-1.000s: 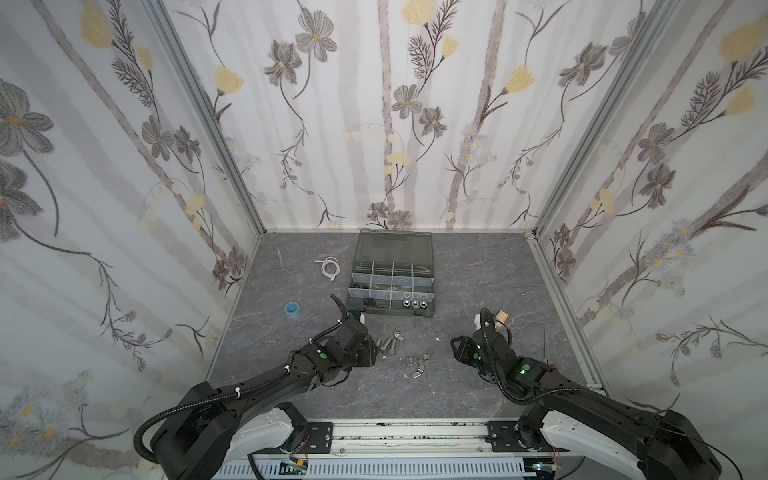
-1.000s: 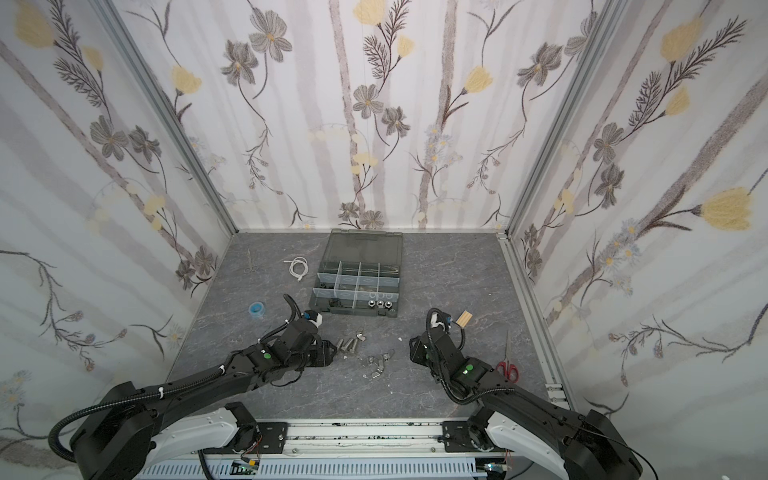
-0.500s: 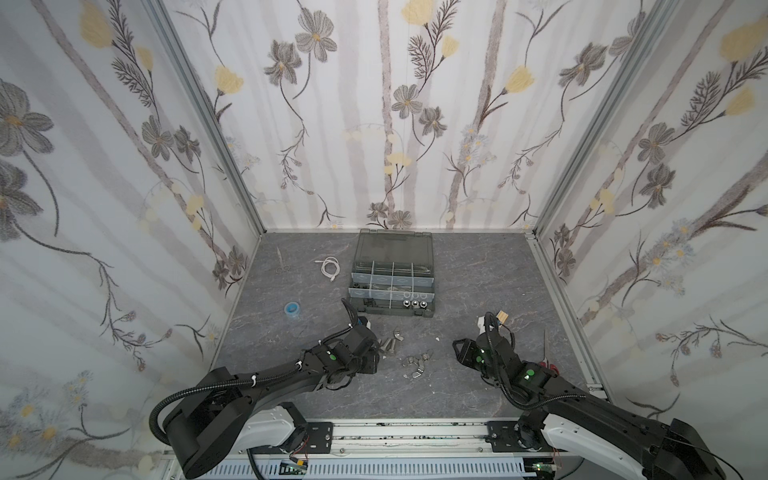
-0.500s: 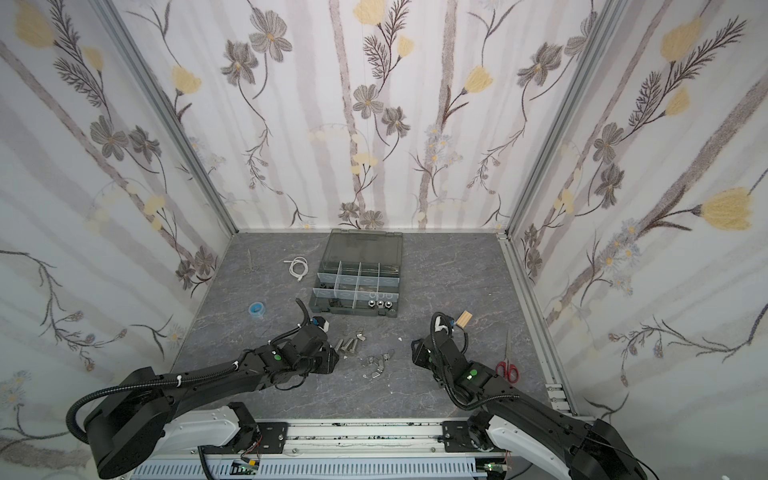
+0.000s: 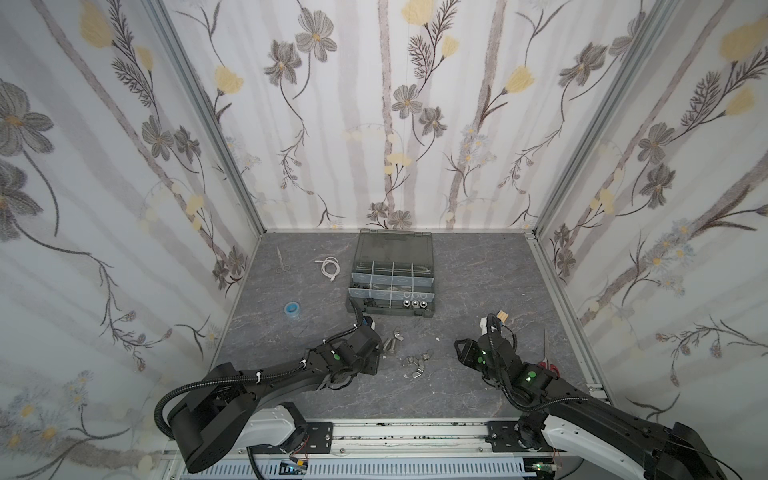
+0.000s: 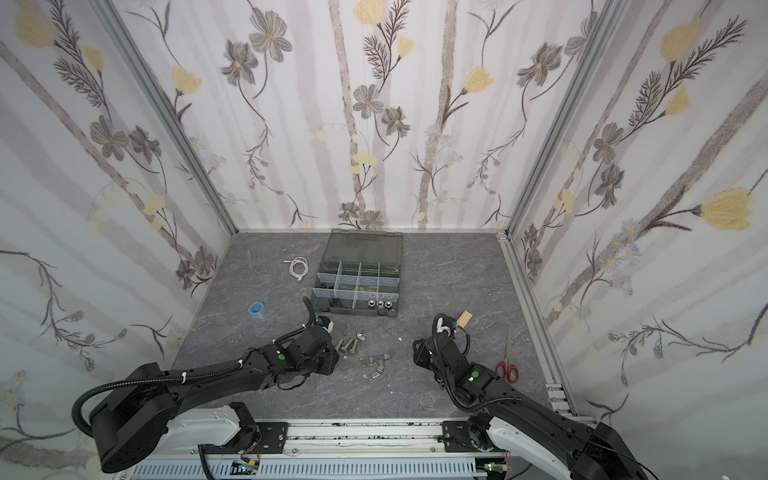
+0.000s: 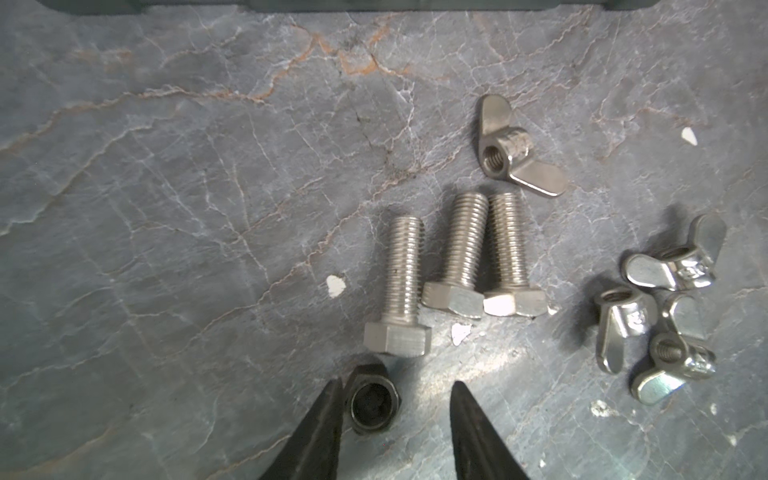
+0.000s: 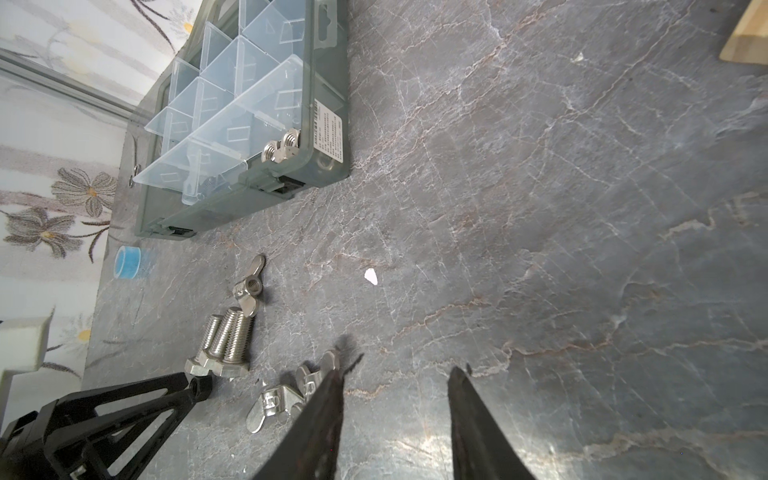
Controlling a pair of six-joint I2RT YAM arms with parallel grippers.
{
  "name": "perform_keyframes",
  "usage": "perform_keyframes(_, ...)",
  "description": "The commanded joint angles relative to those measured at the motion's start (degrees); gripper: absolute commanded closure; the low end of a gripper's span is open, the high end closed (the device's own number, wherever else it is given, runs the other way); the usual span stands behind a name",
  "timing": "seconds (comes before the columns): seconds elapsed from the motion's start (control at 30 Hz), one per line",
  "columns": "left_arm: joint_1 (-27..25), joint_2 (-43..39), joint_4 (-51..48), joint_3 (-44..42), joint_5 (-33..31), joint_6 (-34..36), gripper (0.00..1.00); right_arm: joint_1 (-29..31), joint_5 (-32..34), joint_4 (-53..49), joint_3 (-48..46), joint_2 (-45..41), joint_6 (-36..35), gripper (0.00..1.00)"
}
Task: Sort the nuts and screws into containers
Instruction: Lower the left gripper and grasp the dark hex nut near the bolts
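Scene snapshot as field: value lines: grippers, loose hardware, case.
left gripper: open; black hex nut between the fingers, touching one, gap to the other
right gripper: open, nothing between the fingers, over bare table
screws: three silver bolts lying side by side on the table
nuts: one wing nut near the bolt tips; cluster of wing nuts apart
organizer case: lid open; silver hex nuts in a near-row compartment

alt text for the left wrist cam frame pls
The left gripper, jaws open, straddles a black hex nut resting against one finger on the grey marbled table. Beyond lie three silver hex bolts side by side, a lone wing nut and a cluster of wing nuts.
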Motion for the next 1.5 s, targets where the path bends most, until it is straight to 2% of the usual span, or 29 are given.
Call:
perform_keyframes(0.0, -0.2, 1.5, -0.6, 0.7, -1.9, 0.7, 0.55, 0.0, 0.8, 1.3, 0.0, 0.0, 0.9, 0.57)
perform_keyframes(0.6, -2.2, 6.4, -1.8, 3.8, -3.4, 1.9, 0.58, 0.0, 0.9, 1.2, -1.0, -1.4, 1.4, 0.57)
perform_keyframes(1.23, -5.7, 10.8, -2.8, 5.6, -4.7, 1.3, 0.75, 0.1, 1.1, 0.8, -1.3, -2.3, 1.5, 0.57)
perform_keyframes(1.37, -5.9, 10.7, -2.9, 5.5, -4.6, 1.4, 0.75, 0.0, 1.4, 0.5, -1.6, -3.0, 1.5, 0.57)
perform_keyframes(1.47, -5.9, 10.3, -3.2, 5.4, -4.9, 1.2, 0.68, 0.0, 1.6, 0.2, -1.9, -3.6, 1.7, 0.57)
